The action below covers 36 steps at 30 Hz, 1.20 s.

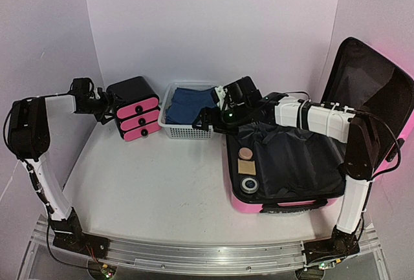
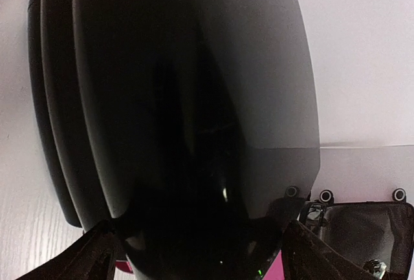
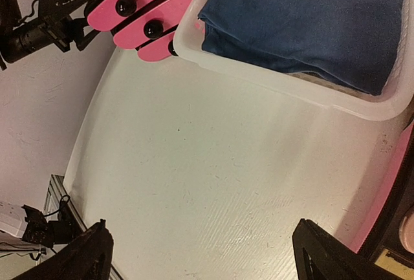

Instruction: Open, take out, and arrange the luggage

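Observation:
The pink luggage (image 1: 284,204) lies open at the right of the table, its lid (image 1: 372,79) standing up against the wall and showing black lining. On the lining at the left lie a tan round item (image 1: 245,153), a tan square (image 1: 244,165) and a round tin (image 1: 249,183). My right gripper (image 1: 206,123) reaches left past the luggage's far corner and hangs open over the bare table (image 3: 202,228), just in front of the basket. The pink luggage edge (image 3: 388,183) shows at the right of its view. My left gripper (image 1: 105,110) stands open against the drawer unit's left side.
A black drawer unit (image 1: 134,115) with pink fronts stands at the back left; its black shell (image 2: 181,112) fills the left wrist view. A white mesh basket (image 1: 184,131) holding folded blue cloth (image 1: 191,102) sits beside it. White walls close in on three sides.

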### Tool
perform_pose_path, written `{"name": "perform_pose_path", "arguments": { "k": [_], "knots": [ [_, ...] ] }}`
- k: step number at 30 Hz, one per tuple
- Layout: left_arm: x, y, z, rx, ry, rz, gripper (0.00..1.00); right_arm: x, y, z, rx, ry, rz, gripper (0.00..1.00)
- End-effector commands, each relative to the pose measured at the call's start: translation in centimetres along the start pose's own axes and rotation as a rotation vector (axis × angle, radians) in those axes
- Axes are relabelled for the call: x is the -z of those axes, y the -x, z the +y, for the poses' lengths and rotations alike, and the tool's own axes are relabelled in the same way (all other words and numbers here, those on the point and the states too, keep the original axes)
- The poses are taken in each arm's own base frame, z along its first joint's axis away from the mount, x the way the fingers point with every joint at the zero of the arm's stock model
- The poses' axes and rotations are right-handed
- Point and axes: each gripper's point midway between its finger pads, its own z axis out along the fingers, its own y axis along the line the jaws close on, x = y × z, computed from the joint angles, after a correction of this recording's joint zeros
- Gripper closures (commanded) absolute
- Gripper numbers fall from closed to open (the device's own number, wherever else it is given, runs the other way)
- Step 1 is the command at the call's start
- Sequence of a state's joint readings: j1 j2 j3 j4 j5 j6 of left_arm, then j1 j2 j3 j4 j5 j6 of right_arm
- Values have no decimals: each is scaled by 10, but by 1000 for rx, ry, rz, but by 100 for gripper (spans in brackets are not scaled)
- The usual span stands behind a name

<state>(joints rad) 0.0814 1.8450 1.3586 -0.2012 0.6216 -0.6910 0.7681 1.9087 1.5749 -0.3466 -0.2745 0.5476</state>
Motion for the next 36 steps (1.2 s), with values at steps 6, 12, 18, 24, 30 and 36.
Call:
{"name": "perform_pose_path", "arguments": {
  "k": [6, 12, 18, 24, 30, 36],
  "knots": [
    [-7, 17, -34, -11, -152, 5, 20, 24, 20, 13, 35, 24, -80, 2],
    [3, 14, -35, 7, -150, -15, 40, 24, 21, 14, 36, 25, -82, 2],
    [9, -20, -56, 5, -193, 42, 45, 24, 20, 13, 35, 25, -79, 2],
    [46, -31, -76, -263, -159, -69, 36, 26, 19, 14, 40, 28, -78, 2],
    [61, -14, -64, -635, 213, -222, 27, 22, 16, 12, 39, 31, -64, 2],
    [57, -8, -87, -778, 195, -194, 39, 19, 13, 11, 35, 30, -54, 2]
  ]
}}
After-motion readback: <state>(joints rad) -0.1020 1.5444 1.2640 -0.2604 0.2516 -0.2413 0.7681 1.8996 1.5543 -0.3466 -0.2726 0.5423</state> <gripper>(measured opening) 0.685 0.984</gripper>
